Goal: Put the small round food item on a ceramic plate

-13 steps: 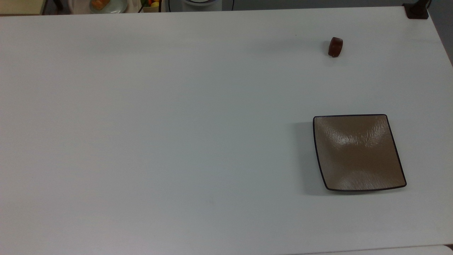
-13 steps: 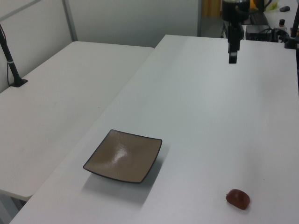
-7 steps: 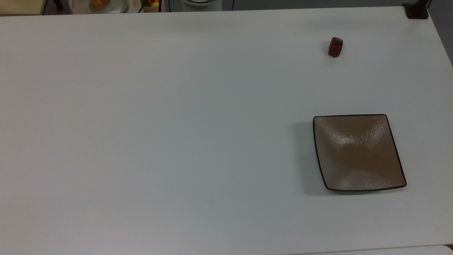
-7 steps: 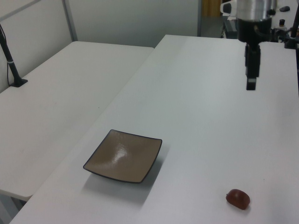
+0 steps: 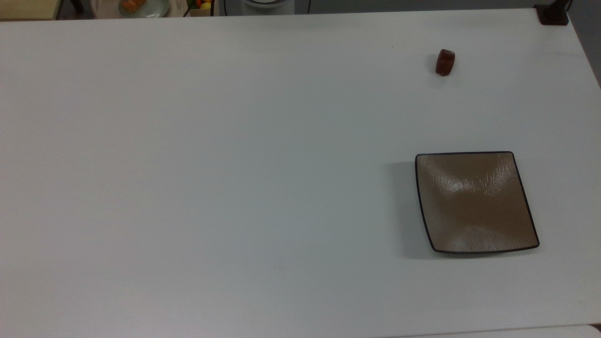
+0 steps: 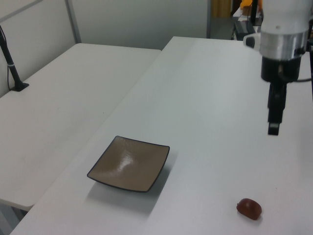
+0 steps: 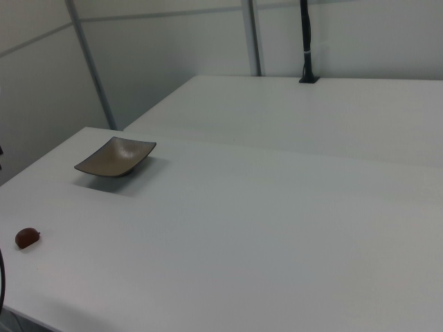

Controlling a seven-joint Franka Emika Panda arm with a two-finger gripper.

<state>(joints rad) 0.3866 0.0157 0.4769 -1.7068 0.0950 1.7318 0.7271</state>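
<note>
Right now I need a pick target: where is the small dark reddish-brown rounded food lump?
The small dark reddish-brown food lump lies on the white table at the top view's upper right, apart from the square tan-brown plate below it.

top view: overhead | left, right views: low, opposite ends | shared: ceramic plate (image 5: 476, 202)

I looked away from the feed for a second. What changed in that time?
In the left view the gripper came down and toward the camera, closer to the small round food item, not touching it. The food item and the empty ceramic plate stayed where they were on the table.
</note>
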